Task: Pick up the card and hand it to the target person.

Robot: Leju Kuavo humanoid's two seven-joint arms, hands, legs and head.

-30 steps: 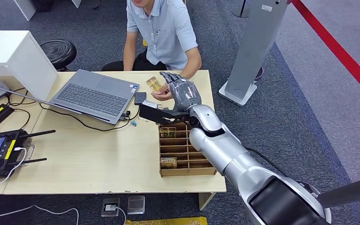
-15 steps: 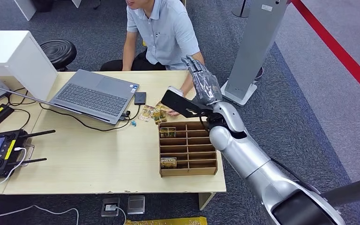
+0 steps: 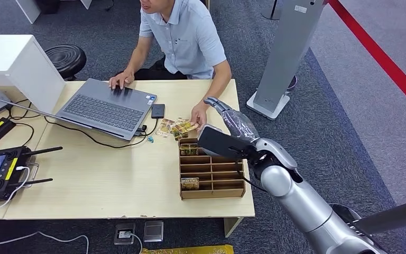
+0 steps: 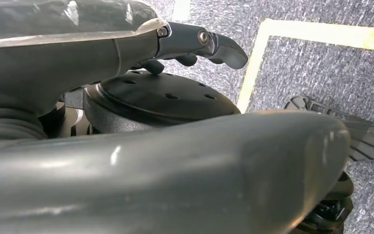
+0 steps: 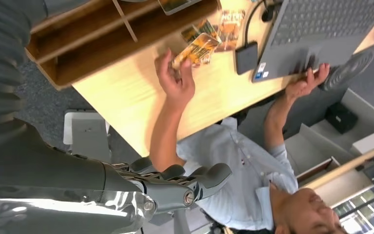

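Note:
The card [image 3: 185, 127] lies on the desk beside other loose cards [image 3: 167, 127], under the fingers of the seated person's hand [image 3: 198, 113]. In the right wrist view that hand [image 5: 176, 84] pinches the card [image 5: 195, 48]. My right hand [image 3: 233, 121] hovers just to the right of the person's hand, over the desk's right edge, fingers [image 5: 191, 186] spread and empty. My left hand [image 4: 195, 41] hangs low beside my body and holds nothing.
A wooden slotted rack [image 3: 211, 170] with two cards in it stands at the desk's front right, under my right forearm. An open laptop [image 3: 107, 108] has the person's other hand on it. A remote controller [image 3: 1, 172] lies at the left. A grey pillar [image 3: 288, 50] stands beyond the desk.
My right hand drew back from over the desk to the right and lower, now empty. The person lowered the card onto the desk among the loose cards and put the other hand on the laptop.

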